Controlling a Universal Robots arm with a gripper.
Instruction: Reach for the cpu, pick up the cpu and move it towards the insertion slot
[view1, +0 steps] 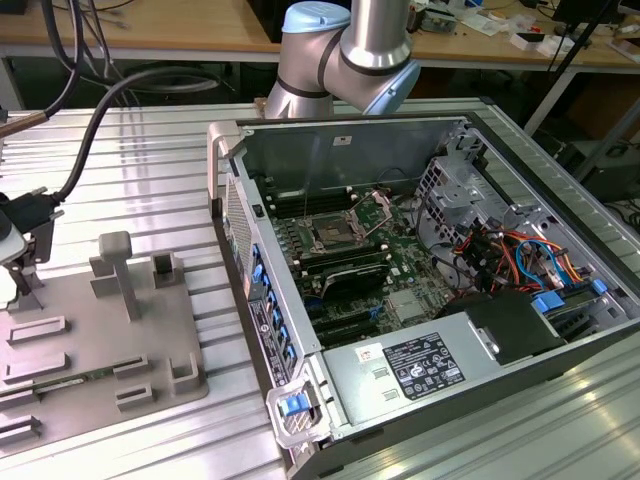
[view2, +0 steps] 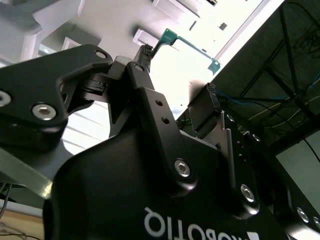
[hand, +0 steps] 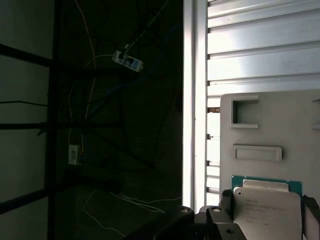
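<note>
Nearest to you is the counter (view1: 520, 430), made of shiny metal with long ribs. On it, at the exterior view's left, lies a flat grey plate (view1: 90, 330) with small grey blocks standing up from it. Just beside the plate, toward the exterior view's right, sits an open computer case (view1: 340, 150). A white labelled box (view1: 400, 365) is at its near end. Deeper in the case you see the green board with the insertion slot (view1: 330, 236), a square with a dark middle and a shiny frame.

Behind the case stands the silver and blue arm (view1: 345, 60). A thick black hose (view1: 100, 120) curves over the counter. Far at the back are wooden desks (view1: 150, 30) with bits and pieces on them.

The cpu (hand: 267, 210) is held above the grey plate, well apart from the slot. It is a thin square with a pale silver top and a green edge. The gripper (view2: 179, 70) is right at it. Its black fingers (view2: 145, 57) are spread, one on each side of the cpu. They grip it.
</note>
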